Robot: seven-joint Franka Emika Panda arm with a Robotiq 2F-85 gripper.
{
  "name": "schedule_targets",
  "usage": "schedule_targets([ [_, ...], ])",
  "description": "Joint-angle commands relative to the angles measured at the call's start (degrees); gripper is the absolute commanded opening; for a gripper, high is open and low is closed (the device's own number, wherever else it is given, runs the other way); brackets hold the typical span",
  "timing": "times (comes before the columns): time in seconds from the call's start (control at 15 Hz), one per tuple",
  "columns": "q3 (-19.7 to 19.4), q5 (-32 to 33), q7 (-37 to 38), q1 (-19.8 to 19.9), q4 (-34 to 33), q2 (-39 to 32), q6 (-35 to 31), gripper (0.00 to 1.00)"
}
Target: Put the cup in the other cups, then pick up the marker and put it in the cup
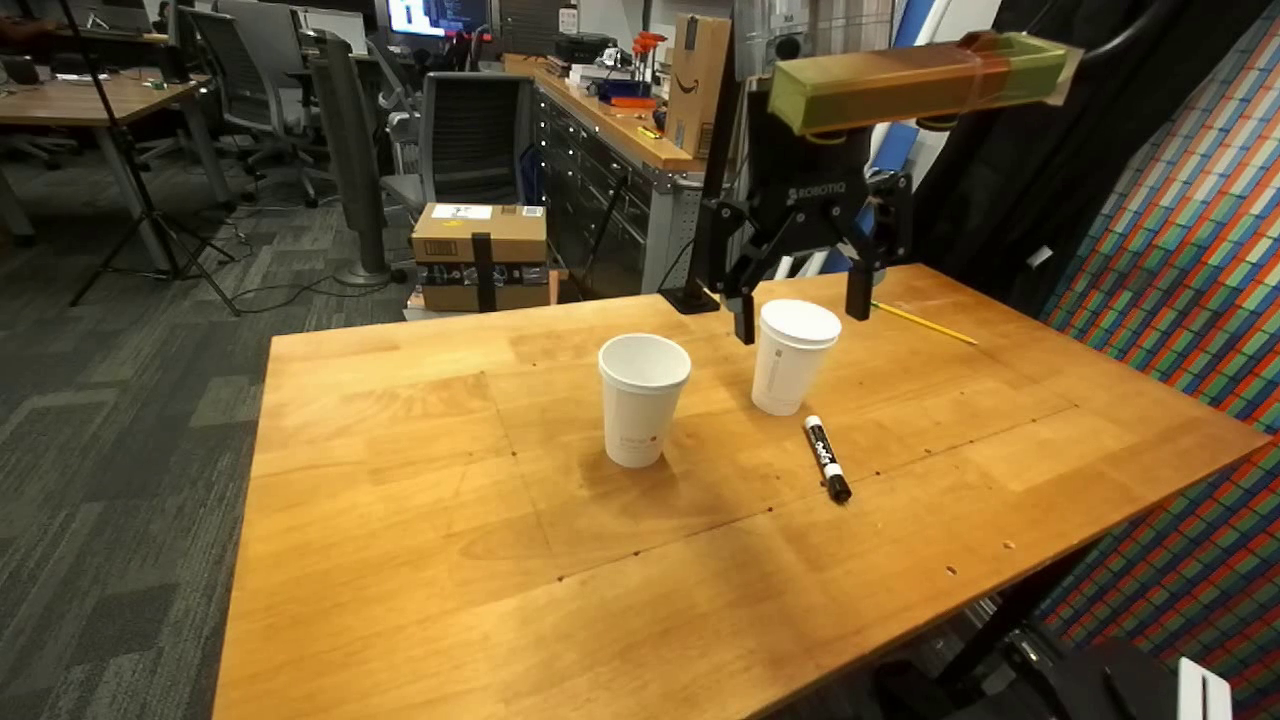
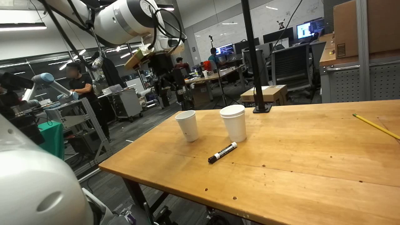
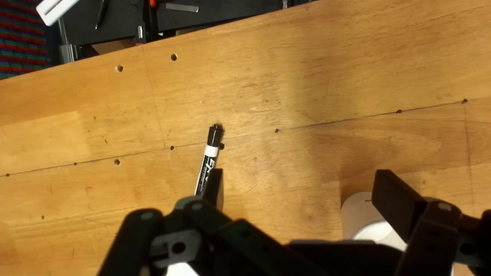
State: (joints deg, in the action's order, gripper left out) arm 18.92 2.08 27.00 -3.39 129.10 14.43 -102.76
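The single white cup (image 1: 640,410) stands upright on the wooden table; it also shows in an exterior view (image 2: 187,126). The other cups, a nested white stack with layered rims (image 1: 785,370), stand upright beside it, apart from it (image 2: 234,125). The black marker with a white end (image 1: 826,460) lies on the table near the stack (image 2: 222,153). My gripper (image 1: 801,312) is open and empty, raised above the table (image 2: 172,98). In the wrist view its fingers (image 3: 301,188) partly hide the marker (image 3: 211,157) at left and the single cup (image 3: 358,214) at right.
A yellow pencil (image 1: 925,323) lies on the table past the stack (image 2: 376,126). A black post with a square base (image 2: 262,108) stands at the table's edge (image 1: 690,300). The table (image 1: 450,520) has open edges; cardboard boxes (image 1: 480,250) stand on the floor behind it.
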Motion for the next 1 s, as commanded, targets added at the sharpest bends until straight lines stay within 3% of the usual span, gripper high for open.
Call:
schedule_targets([
  [0.0, -1.8, 0.0, -0.1, -2.3, -0.8, -2.0, -0.9, 1.0],
  [0.6, -5.9, -1.1, -4.0, -2.6, -3.5, -8.8, -13.6, 1.0],
  [0.93, -10.1, -0.3, -7.5, -1.3, -5.5, -11.1, -16.8, 1.0],
])
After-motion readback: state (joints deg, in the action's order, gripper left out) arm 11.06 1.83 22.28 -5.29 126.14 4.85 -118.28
